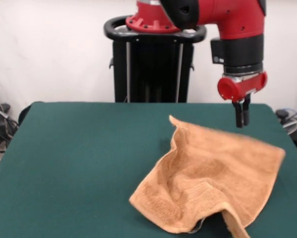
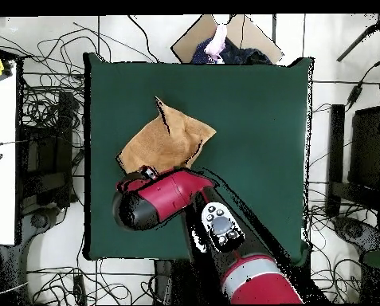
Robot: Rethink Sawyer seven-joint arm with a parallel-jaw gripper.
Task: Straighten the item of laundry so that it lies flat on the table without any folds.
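Observation:
The orange-tan towel (image 1: 208,181) lies rumpled on the right side of the green table (image 1: 79,148). One far corner sticks up, the middle is creased, and a flap is folded under at the near edge. My gripper (image 1: 242,113) hangs just above and behind the towel's far edge. Its fingers are close together, hold nothing and do not touch the towel. In the overhead view the towel (image 2: 165,139) lies on the table (image 2: 256,119) left of centre. The arm (image 2: 165,199) covers the towel's lower edge and partly hides the gripper.
The black pedestal (image 1: 151,64) stands behind the table's far edge. In the overhead view some cloths and a piece of cardboard (image 2: 248,32) show beyond the table's top edge. Cables lie on the floor around the table.

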